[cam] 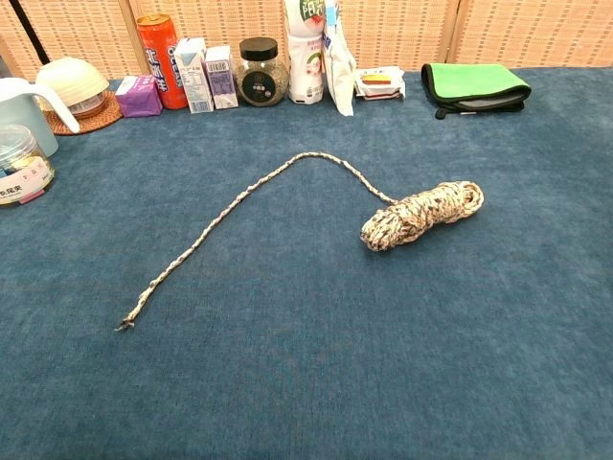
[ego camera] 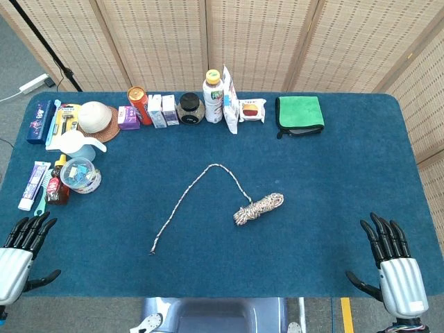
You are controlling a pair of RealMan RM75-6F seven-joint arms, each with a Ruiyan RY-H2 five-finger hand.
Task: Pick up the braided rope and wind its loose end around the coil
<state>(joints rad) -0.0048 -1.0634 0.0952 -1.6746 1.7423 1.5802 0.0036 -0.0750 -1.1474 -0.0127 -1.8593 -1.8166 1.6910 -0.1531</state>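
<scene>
Rope unheld on table; both hands idle at near edge.

I see the beige-and-brown braided rope coil (ego camera: pixel 259 208) lying just right of centre on the blue felt table (ego camera: pixel 333 180). Its loose end (ego camera: pixel 184 201) rises to a bend at 12 o'clock, then trails down to a frayed tip at 8 o'clock of the coil. My left hand (ego camera: pixel 19 253) sits at 8 o'clock, my right hand (ego camera: pixel 392 267) at 4 o'clock; both have fingers spread, holding nothing, well apart from the rope. A folded green cloth (ego camera: pixel 300 113) lies at 1 o'clock.
</scene>
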